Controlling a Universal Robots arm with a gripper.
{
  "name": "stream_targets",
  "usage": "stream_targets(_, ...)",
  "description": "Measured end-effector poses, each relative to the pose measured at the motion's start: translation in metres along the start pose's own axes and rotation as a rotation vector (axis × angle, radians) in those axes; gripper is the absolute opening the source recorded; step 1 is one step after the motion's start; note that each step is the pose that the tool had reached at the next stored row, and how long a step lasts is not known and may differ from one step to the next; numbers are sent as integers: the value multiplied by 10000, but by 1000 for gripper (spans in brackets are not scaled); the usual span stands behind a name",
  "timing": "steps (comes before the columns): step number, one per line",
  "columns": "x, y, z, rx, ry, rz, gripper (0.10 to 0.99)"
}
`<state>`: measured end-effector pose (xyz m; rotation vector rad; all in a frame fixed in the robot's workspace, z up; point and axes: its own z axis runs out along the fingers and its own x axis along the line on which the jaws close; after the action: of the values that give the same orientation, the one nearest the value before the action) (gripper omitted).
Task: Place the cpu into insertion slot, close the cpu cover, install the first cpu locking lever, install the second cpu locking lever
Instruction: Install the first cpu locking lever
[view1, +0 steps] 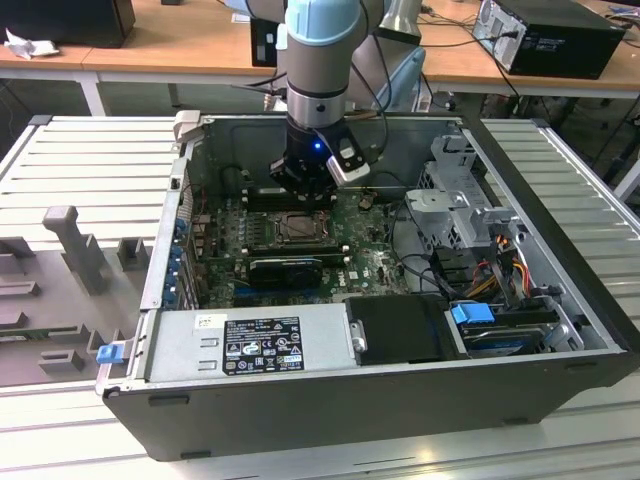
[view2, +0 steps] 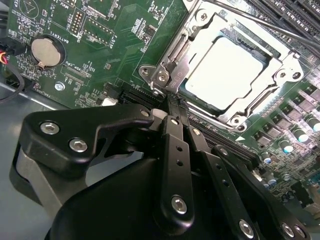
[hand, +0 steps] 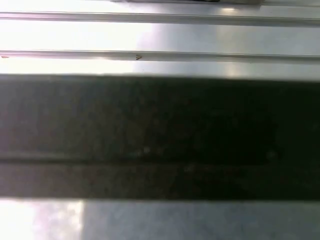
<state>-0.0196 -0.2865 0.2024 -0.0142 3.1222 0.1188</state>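
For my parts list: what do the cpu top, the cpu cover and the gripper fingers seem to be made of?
The cpu: pale matte metal, evenly light grey. The cpu cover: shiny bare steel, by its bright reflections and stamped edges. The gripper fingers: matte black, metal or hard plastic, held with silvery screws.

Workshop or lab, opened computer case (view1: 400, 400) on metal bench (view1: 80, 180), wooden desks (view1: 180, 40) behind

Cpu (view2: 231, 74): pale matt metal top. Cover (view2: 176, 64): shiny silvery metal. Fingers (view2: 176, 150): matt black, bright screw heads. Board (view2: 100, 45): glossy green. Case (view1: 330, 395): dull grey metal.
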Motion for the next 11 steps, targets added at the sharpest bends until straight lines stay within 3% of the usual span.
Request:
stream_targets(8,-2,-1,8,-65,-2,13,106)
stream_targets(11,-3,3,-44,-64,-1,13,106)
